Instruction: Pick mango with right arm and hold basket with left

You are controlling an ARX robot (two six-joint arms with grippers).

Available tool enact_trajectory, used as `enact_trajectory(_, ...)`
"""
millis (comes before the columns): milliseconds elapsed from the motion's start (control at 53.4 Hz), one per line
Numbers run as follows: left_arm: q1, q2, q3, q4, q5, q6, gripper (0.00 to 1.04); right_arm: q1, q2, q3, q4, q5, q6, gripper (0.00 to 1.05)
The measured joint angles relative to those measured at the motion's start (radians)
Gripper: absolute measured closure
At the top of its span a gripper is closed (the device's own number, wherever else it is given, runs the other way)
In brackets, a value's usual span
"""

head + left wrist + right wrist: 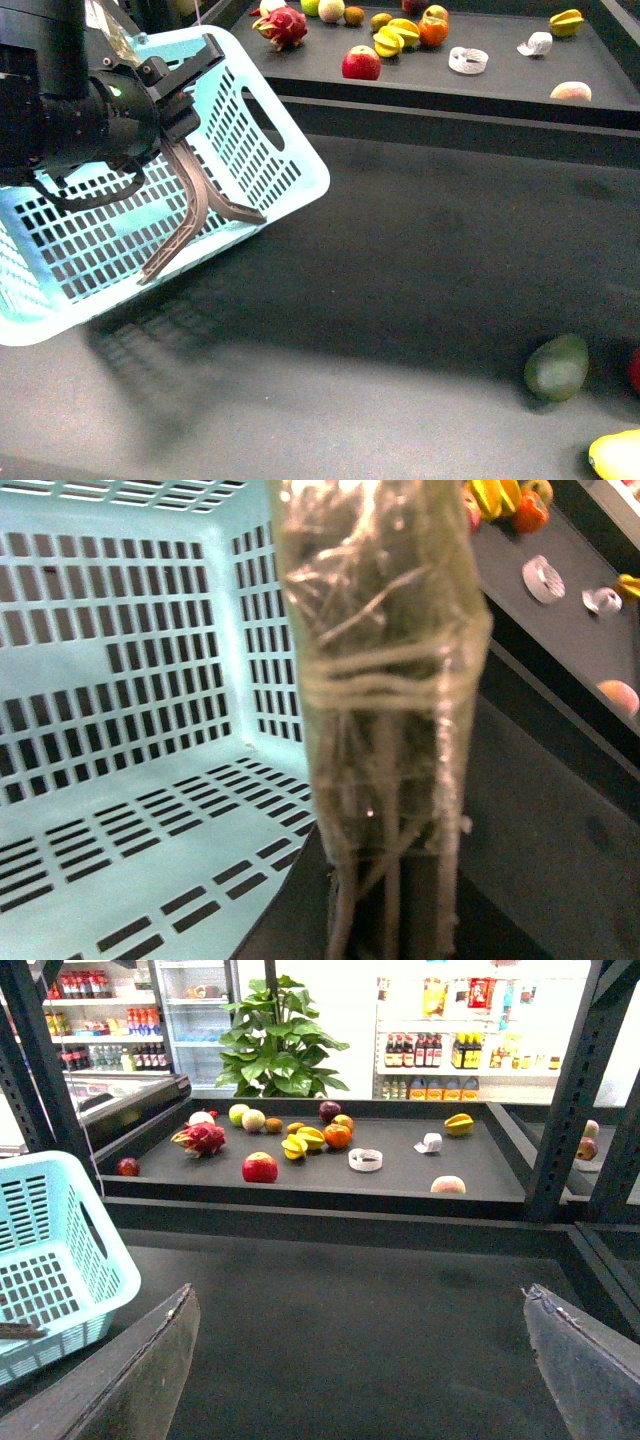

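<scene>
The pale turquoise basket [240,150] hangs tilted above the dark table at the left. My left gripper [185,90] is shut on the basket's rim. In the left wrist view a tape-wrapped finger [380,680] stands in front of the basket's slotted inside [130,730]. The yellow mango [618,455] lies at the table's near right corner, partly cut off. My right gripper [360,1360] is open and empty above bare table, with the basket [50,1260] off to one side. The mango does not show in that view.
A dull dark green fruit [557,366] lies just beyond the mango, and a red thing [635,370] shows at the right edge. A raised back shelf [480,95] holds a red apple [361,63], a dragon fruit [284,26], star fruits [395,38] and several other fruits.
</scene>
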Motion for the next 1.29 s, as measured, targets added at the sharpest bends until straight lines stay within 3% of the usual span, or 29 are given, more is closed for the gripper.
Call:
enact_trajectory(337,-0.068,-0.272,-0.262,0.089,0.187,0.183,0.96,0.000,0.000,0.000,0.000,0.000,0.000,0.08)
enact_trajectory(637,-0.179,-0.464,-0.493,0.193,0.336,0.364,0.96,0.000,0.000,0.000,0.000,0.001,0.000,0.08)
enact_trajectory(787,-0.248,-0.479,-0.539,0.218,0.334,0.438,0.96,0.000,0.000,0.000,0.000,0.000,0.000,0.08)
enact_trajectory(1293,-0.317,-0.347,-0.481,0.306,0.312,0.471,0.96,0.000,0.000,0.000,0.000,0.000,0.000,0.08)
